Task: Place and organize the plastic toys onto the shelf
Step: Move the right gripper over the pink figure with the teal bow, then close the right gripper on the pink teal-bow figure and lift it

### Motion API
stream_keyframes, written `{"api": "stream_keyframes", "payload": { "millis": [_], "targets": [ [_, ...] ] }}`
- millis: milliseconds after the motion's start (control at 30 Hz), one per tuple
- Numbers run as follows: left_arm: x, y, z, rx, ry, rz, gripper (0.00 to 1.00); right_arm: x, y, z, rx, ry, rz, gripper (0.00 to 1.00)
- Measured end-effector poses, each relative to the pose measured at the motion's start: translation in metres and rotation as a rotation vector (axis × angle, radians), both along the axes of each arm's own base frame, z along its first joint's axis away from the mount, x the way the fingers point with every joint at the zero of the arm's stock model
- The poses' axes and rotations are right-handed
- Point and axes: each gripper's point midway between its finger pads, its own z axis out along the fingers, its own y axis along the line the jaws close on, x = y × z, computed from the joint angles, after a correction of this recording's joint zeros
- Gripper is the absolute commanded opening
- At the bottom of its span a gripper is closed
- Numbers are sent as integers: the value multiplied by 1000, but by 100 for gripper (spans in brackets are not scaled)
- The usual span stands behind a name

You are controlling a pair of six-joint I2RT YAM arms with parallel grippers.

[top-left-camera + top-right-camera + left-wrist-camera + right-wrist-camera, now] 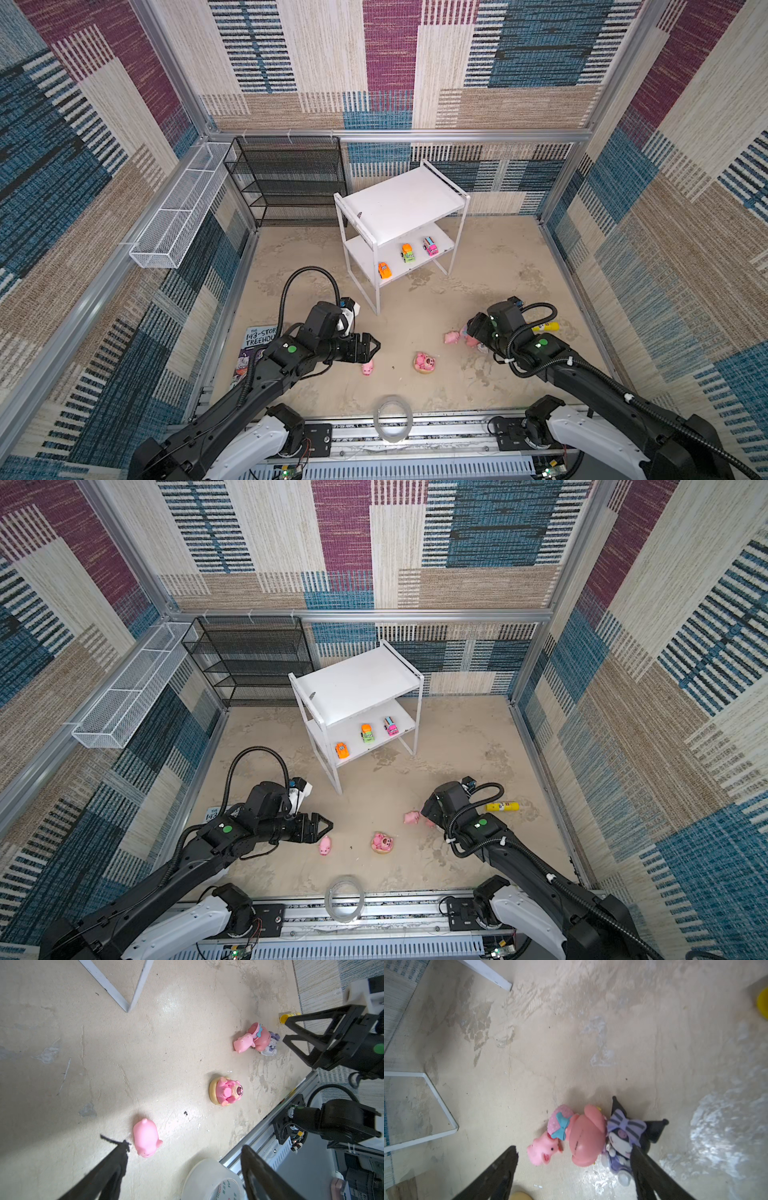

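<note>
Toward the right of the surface, the right pincer is held low, jaws apart, over a row of 3 touching toys: a pink pig, a pink figure with a blue bow and a black-white figure. Only 1 is best taken, so the pincer should be shifted until the black-white figure alone is centred. That figure lies face up, long axis along the fingers, ears at the end away from the pincer. The left pincer is spread and empty beside another pink pig. 3 little cars stand on the shelf, lower board.
</note>
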Motion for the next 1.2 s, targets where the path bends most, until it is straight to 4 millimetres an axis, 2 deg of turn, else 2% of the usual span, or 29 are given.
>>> {"api": "stream_keyframes", "payload": {
  "millis": [167,367,500,700,1000,1200],
  "targets": [
    [0,0,0,0,0,0,86,9,0,1,-90,-8,62,89],
    [0,0,2,-4,-7,1,86,16,24,-28,-127,79,248,88],
    [0,1,3,-6,-16,3,86,14,25,-33,-130,79,273,86],
    [0,1,0,1,-9,5,86,7,25,-40,-128,96,303,75],
    [0,1,0,1,-8,5,86,-10,30,-41,-80,93,358,76],
    [0,1,0,1,-8,5,86,-14,29,-52,-87,133,363,64]
  ]
}}
